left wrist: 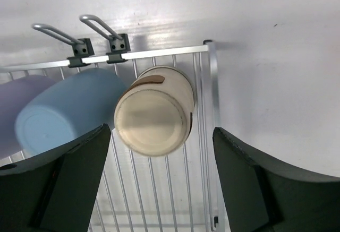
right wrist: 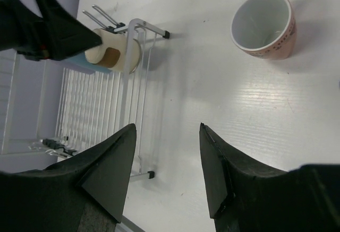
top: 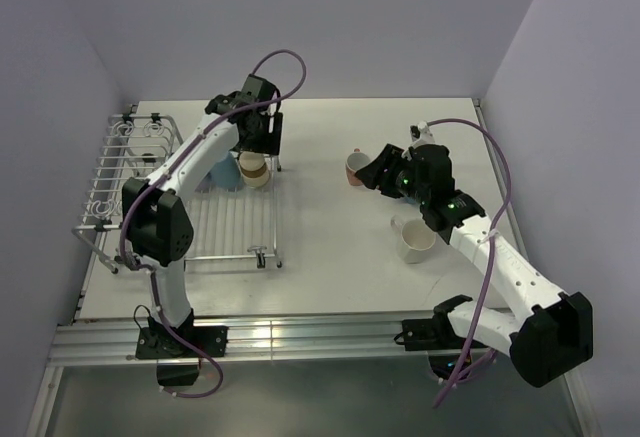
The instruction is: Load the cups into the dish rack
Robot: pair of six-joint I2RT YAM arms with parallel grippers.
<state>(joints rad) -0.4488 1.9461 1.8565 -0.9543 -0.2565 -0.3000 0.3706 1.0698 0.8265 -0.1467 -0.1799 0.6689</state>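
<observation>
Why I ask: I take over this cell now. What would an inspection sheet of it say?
Surface: white table, no spills seen.
Job's things: lavender cup, light blue cup and cream cup side by side in the dish rack; salmon-pink mug and white mug upright on the table.
Clutter: nothing seen.
Grippers: left gripper open, above the cream cup without touching; right gripper open, empty.
Cables: purple cable looped above each arm.
Surroundings: plain pale walls on three sides.

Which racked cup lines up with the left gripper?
The cream cup with the brown patch, in the rack corner; the light blue cup and lavender cup sit beside it.
</observation>
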